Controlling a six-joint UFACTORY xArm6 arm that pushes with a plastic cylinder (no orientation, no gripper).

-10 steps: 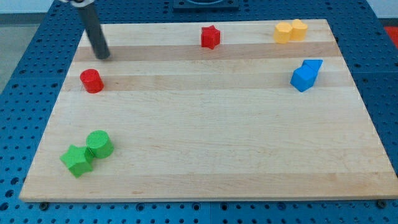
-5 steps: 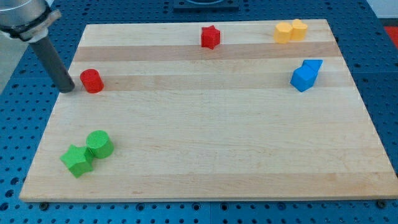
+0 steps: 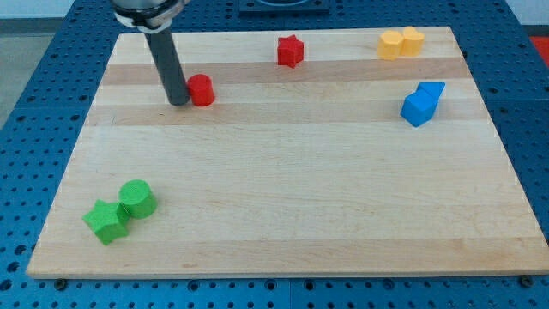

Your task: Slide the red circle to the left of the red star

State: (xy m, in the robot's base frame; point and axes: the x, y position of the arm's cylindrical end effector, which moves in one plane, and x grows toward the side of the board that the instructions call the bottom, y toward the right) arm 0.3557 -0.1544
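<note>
The red circle (image 3: pixel 202 89) lies on the wooden board at the upper left of the middle. The red star (image 3: pixel 291 51) sits near the view's top edge, to the right of and above the circle. My tip (image 3: pixel 178 101) stands on the board right at the circle's left side, touching it or nearly so. The dark rod rises from the tip toward the view's top left.
A green circle (image 3: pixel 137 198) and a green star (image 3: pixel 106 221) sit together at the lower left. Two yellow blocks (image 3: pixel 401 41) sit at the top right. Two blue blocks (image 3: pixel 422 103) sit at the right. The wooden board (image 3: pixel 283 197) rests on a blue pegboard.
My tip went from above the red circle around to its left side, then moved right. The red circle slid right and a little up, closer to the red star.
</note>
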